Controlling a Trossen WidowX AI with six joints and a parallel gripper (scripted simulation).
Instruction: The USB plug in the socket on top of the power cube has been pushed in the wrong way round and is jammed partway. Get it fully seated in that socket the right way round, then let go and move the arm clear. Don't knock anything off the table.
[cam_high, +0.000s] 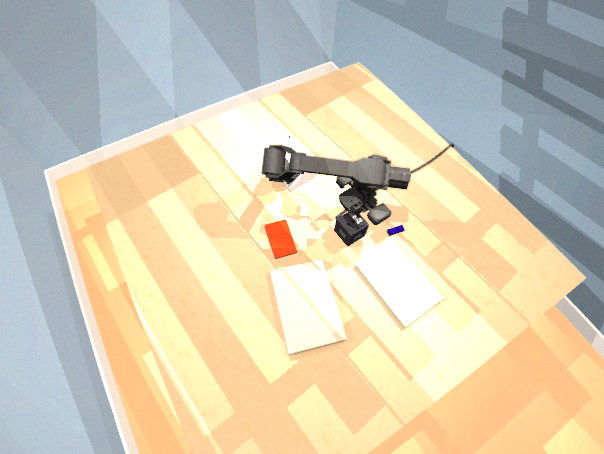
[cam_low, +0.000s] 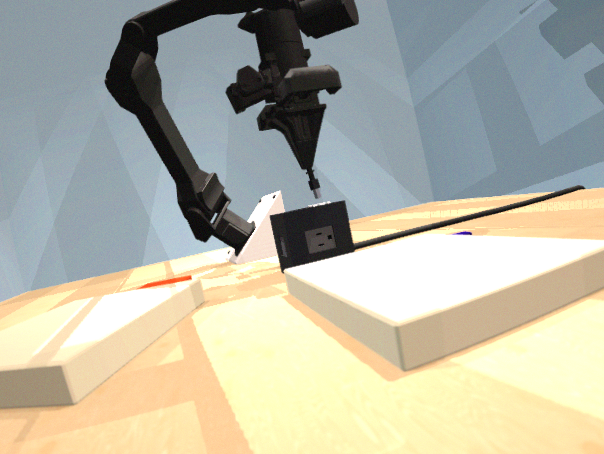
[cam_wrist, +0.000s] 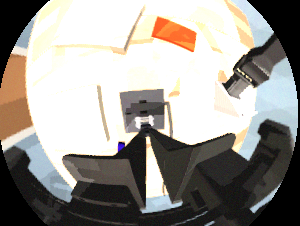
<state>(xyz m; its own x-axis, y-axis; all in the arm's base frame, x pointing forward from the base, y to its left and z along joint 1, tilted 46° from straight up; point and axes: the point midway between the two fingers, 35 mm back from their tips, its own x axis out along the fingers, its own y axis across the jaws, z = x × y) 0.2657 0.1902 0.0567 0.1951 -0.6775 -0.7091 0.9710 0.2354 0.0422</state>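
The black power cube (cam_high: 351, 232) (cam_low: 295, 245) (cam_wrist: 129, 101) stands on the table, with pale socket markings (cam_low: 320, 204) (cam_wrist: 144, 121) on its top. My gripper (cam_low: 309, 168) (cam_wrist: 146, 132) points down above the cube and is shut on the USB plug. The plug (cam_low: 314, 185) has a dark body and a silver metal end that points down, leaning slightly. In the exterior view a small gap shows between the metal end and the cube's top, so the plug is out of the socket. Its way round cannot be told. In the wrist view the fingertips mostly hide it.
A black cable (cam_high: 432, 160) (cam_low: 450, 221) runs behind the cube. A blue piece (cam_high: 395, 230) (cam_wrist: 121, 147) lies beside the cube. A flat red block (cam_high: 281, 240) (cam_low: 167, 281) (cam_wrist: 174, 34) lies across from it. Two pale slabs (cam_high: 310, 310) (cam_high: 402, 287) lie in front.
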